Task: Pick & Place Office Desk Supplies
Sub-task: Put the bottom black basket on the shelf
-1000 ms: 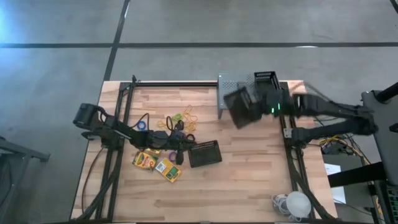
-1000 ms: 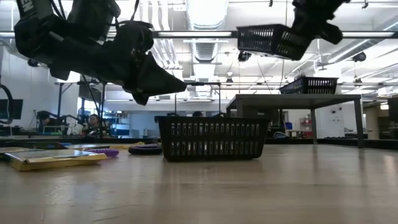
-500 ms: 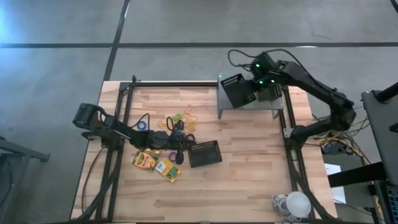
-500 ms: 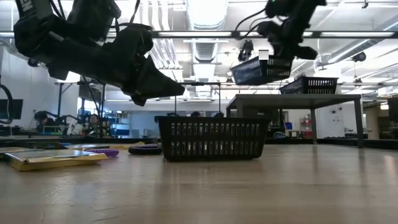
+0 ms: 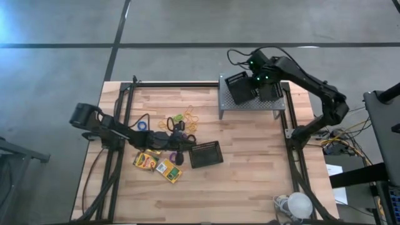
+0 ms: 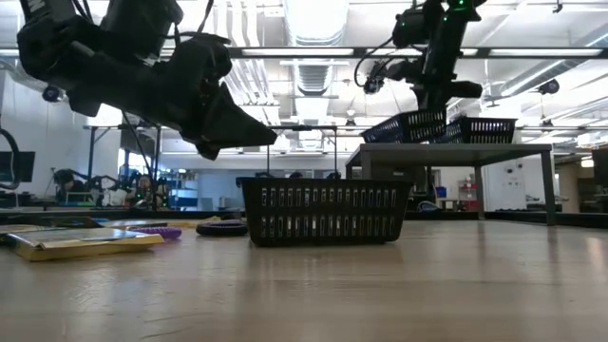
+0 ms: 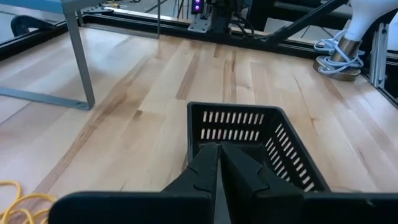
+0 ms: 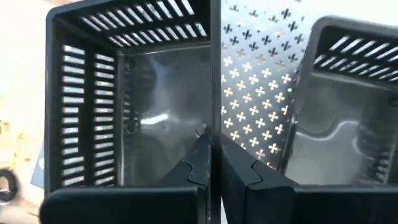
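Fingers of your right gripper pinch the wall of a small black mesh bin on the grey perforated metal stand at the worktop's far edge, just beside a second black mesh bin. Your left gripper hovers with fingers pressed together, holding nothing, beside a third black mesh bin near the worktop's middle. Yellow-and-green crayon boxes lie toward the near edge on the left half. Thin yellow rubber bands and small purple and blue rings lie farther back beside that arm.
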Motion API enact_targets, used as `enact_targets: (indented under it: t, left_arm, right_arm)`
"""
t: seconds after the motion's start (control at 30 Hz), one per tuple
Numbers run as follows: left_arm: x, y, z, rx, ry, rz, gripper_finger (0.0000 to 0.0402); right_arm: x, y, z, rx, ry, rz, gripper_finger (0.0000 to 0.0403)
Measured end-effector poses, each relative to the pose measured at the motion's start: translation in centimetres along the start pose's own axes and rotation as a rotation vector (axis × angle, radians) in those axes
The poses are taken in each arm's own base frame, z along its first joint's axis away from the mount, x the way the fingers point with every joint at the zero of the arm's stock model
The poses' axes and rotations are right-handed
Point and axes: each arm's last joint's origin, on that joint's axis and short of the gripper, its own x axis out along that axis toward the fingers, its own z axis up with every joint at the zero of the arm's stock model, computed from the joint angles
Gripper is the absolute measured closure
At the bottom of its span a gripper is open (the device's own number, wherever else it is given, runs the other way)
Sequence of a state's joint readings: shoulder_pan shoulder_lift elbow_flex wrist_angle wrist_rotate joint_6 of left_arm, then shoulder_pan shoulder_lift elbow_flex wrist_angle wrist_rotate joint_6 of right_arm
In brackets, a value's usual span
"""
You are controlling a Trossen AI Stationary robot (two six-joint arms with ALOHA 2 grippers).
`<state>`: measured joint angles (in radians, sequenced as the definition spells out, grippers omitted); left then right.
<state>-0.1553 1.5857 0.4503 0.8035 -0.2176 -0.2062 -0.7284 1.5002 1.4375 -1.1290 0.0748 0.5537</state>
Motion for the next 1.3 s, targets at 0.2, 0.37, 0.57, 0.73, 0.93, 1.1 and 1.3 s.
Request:
enact_targets:
  t: [0.2,0.37,0.57,0.73,0.93,1.1,1.3]
  left_arm:
    - [-0.1,-0.2,0.1,0.001,-0.004,-0.009,0.0374]
    - [-0.1,-0.2,0.1,0.000,-0.004,-0.009,0.0374]
    - [-0.1,-0.2,0.1,-0.001,-0.004,-0.010,0.0374]
    - [-0.1,-0.2,0.1,-0.001,-0.004,-0.010,0.0374]
    - [-0.1,-0.2,0.1,0.000,-0.004,-0.010,0.0374]
    - [-0.1,-0.2,0.1,0.003,-0.008,0.009,0.0374]
    - [-0.1,-0.2,0.1,0.002,-0.010,0.017,0.0374]
  right_arm:
    - [0.7,0.0,0.1,0.004,0.019,-0.024,0.0390]
    - [0.5,-0.3,0.1,-0.026,0.012,-0.050,0.0360]
    - [-0.7,-0.7,-0.2,-0.024,-0.023,-0.034,0.0292]
    - [-3.1,-1.0,-0.6,-0.083,-0.090,0.002,0.0251]
    - [-5.3,2.6,-1.8,-0.287,-0.170,0.139,0.0255]
    - [-3.5,7.6,-2.0,-0.489,-0.080,0.283,0.0278]
    - [-0.3,11.5,-0.1,-0.630,0.022,0.245,0.0318]
